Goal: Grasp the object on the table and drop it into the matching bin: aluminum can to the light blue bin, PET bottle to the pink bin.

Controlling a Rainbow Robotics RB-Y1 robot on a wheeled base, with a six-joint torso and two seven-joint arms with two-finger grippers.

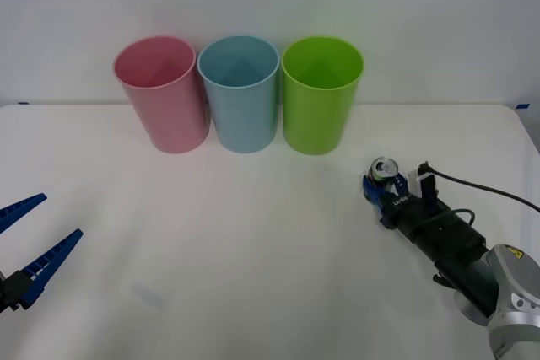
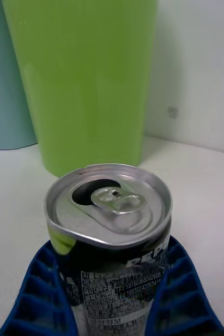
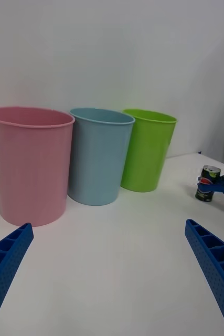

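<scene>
A: What carries everything?

B: A broad flat white bench point(image 1: 253, 250). Along its far edge three tall plastic cup-shaped bins stand upright in a row: the pink bin point(image 1: 163, 94) on the robot's left, the light blue bin point(image 1: 240, 93) in the middle, a bright green bin point(image 1: 320, 94) on the right. Neighbours stand just beside each other, rims nearly touching.

A: Anything inside them?

B: As far as the front view reaches into them, only bare walls; the bottoms are hidden.

A: And the arms?

B: The right arm lies low over the bench's right side. Its right tool point(image 1: 381, 185) is clenched on the small dark aluminum can point(image 1: 384, 176) with a silver top and pull tab. In the right wrist view the blue ribbed fingers point(image 2: 35, 294) press both sides of the can, which stands upright on the bench, near the green bin and in front of it.

A: What stands between can and blue bin?

B: Open bench; the green bin sits just beside that path.

A: The other arm?

B: The left tool point(image 1: 29, 246) hovers at the bench's near left, fingers spread apart, holding nothing.
</scene>
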